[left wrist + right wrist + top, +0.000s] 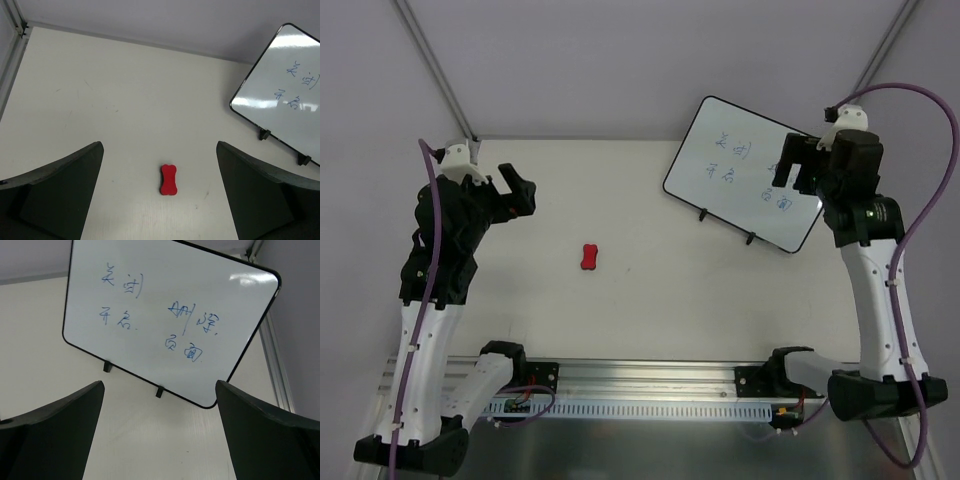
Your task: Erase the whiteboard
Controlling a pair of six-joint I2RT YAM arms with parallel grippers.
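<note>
The whiteboard point(732, 165) stands tilted on small black feet at the back right of the table, with blue handwriting on it. It also shows in the right wrist view point(170, 315) and at the right edge of the left wrist view point(285, 100). A small red bone-shaped eraser point(589, 257) lies on the table's middle left; in the left wrist view the eraser point(168, 179) lies between the fingers, ahead of them. My left gripper point(510, 195) is open and empty, raised over the left side. My right gripper point(790, 165) is open and empty, raised over the board's right part.
The white table point(650, 310) is bounded by grey walls at the back and a metal rail point(640, 385) at the near edge. Slanted metal frame posts point(440, 75) stand at the back corners.
</note>
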